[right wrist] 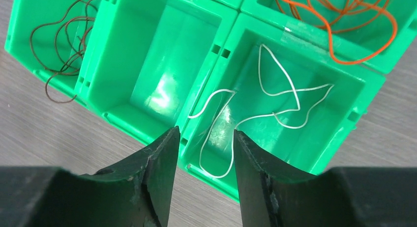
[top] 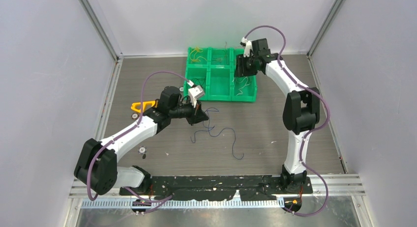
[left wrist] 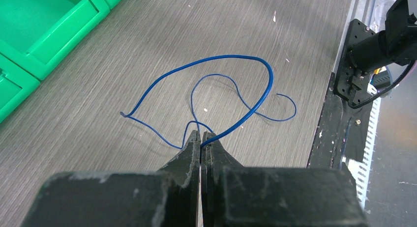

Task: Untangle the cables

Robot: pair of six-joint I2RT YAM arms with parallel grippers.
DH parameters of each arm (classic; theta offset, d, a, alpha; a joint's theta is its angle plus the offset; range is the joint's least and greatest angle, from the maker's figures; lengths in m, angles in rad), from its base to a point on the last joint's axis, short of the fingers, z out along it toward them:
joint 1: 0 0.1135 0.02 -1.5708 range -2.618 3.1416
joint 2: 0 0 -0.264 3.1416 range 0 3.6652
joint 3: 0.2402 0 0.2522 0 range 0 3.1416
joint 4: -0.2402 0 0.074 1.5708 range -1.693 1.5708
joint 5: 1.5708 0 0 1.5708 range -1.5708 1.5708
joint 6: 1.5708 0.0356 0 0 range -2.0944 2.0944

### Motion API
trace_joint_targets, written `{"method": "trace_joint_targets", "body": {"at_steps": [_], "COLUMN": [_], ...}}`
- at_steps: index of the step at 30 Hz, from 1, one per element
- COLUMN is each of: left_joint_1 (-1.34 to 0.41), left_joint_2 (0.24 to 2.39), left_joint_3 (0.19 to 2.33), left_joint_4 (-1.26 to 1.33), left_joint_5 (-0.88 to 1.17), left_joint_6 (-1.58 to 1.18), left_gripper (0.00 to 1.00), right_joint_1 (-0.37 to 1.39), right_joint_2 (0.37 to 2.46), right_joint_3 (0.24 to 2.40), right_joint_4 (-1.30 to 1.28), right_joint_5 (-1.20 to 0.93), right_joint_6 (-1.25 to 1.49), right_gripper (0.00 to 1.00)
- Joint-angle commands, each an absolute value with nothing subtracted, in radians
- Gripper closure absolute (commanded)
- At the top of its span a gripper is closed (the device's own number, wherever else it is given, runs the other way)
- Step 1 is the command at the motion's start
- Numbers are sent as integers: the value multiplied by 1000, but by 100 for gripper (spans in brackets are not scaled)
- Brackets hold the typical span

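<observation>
Thin blue cables [left wrist: 265, 74] lie in loose, crossing loops on the grey table, and from above the blue cables [top: 219, 131] show in front of the left arm. My left gripper [left wrist: 201, 134] is well above the table and shut on one blue strand where the loops cross. My right gripper [right wrist: 204, 133] hangs open and empty over the near edge of the green bins [right wrist: 223, 45]. Directly below it a white cable [right wrist: 290, 92] lies curled in one compartment. Orange cables [right wrist: 344, 20] fill the compartment behind. A dark red cable [right wrist: 59, 35] hangs over the left bin's wall.
The green bins [top: 220, 74] stand at the back middle of the table, their corner also in the left wrist view [left wrist: 49, 35]. A yellow tool [top: 140, 106] and small round bits [top: 142, 150] lie beside the left arm. Grey walls close in both sides.
</observation>
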State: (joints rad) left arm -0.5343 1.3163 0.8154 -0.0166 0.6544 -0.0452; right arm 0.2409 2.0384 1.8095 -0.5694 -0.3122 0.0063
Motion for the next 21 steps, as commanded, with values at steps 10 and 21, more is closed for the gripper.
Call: {"method": "trace_joint_targets", "body": {"at_steps": [10, 21], "left_joint_1": [-529, -528], "left_joint_2": [1323, 1318], "left_joint_3": [851, 848], "left_joint_4": [3, -29], "left_joint_5": [643, 637], "left_joint_6": [-48, -39], "left_gripper": [100, 100], "right_joint_1": [265, 251], "right_joint_2": [2115, 2144], "right_joint_3": [1844, 1858], "right_joint_4": [-528, -535], "right_joint_5": [-257, -268], "right_joint_6": [159, 130], "right_gripper": [55, 89]}}
